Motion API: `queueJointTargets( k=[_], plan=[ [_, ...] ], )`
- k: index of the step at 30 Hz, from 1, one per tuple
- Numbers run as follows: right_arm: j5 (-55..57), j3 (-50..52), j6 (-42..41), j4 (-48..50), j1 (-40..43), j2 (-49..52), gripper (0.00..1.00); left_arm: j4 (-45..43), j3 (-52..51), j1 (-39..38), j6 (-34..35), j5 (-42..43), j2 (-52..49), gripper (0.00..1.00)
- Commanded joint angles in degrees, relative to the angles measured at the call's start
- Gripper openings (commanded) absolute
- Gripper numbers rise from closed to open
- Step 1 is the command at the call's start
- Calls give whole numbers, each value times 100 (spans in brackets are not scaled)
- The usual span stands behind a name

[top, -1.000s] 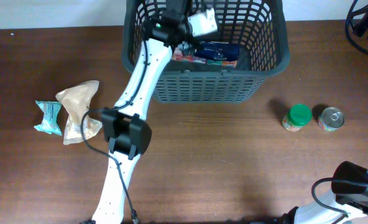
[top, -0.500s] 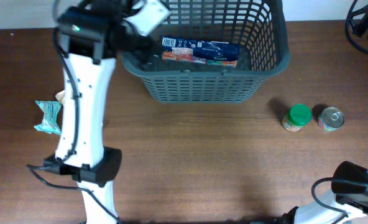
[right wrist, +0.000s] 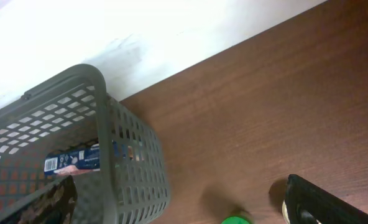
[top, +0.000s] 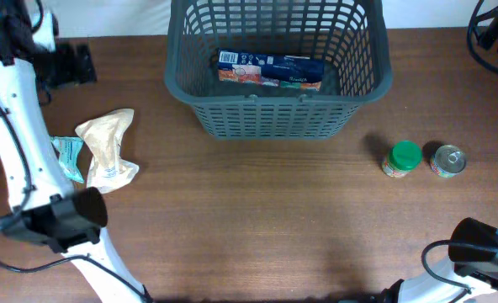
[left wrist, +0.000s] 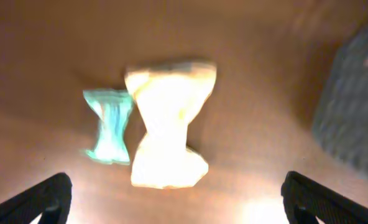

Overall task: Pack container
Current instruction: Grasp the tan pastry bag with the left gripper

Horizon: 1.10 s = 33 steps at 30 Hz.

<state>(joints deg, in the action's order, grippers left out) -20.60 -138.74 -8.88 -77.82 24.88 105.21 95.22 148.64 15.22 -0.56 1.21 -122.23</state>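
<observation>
The dark grey basket (top: 278, 118) stands at the back centre of the table and holds a flat blue and red packet (top: 270, 70). My left gripper (top: 66, 66) is at the far left, open and empty, above a beige bag (top: 106, 151) and a teal packet (top: 67, 158). In the left wrist view the open jaws (left wrist: 184, 208) frame the beige bag (left wrist: 168, 130) and the teal packet (left wrist: 109, 124), blurred. My right gripper (right wrist: 184, 208) is open and empty, high above the table, with the basket (right wrist: 122, 162) to its left.
A green-lidded jar (top: 402, 158) and a metal can (top: 447, 160) stand right of the basket. The right arm's base (top: 484, 248) is at the front right corner. A white wall (right wrist: 140, 37) runs behind the table.
My left arm has swung from over the basket to the far left, above the bags. The packet stays in the basket. The right arm has not moved.
</observation>
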Motion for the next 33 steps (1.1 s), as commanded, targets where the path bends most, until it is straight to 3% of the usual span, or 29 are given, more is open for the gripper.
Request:
queueJointTargets(
  k=[1,4,12,21,27,33],
  plan=[
    [31,-22,0,15,31,15,99,-66,-1226,-11,120,140,9,99],
    [31,-22,0,17,31,15,99,-1001,-2680,-4,120,-564,9,99],
    [31,-22,0,17,31,15,99,-2597,-4459,181,127,-511,9,99],
    [31,-22,2,17,31,15,99,-3609,-5416,195,-35,-455,9,100],
    [31,-22,0,17,31,15,99,-3967,-5805,195,-739,-356,9,93],
    [31,-22,0,17,31,15,99,-4461,-6061,195,-1222,-358,9,93]
  ],
)
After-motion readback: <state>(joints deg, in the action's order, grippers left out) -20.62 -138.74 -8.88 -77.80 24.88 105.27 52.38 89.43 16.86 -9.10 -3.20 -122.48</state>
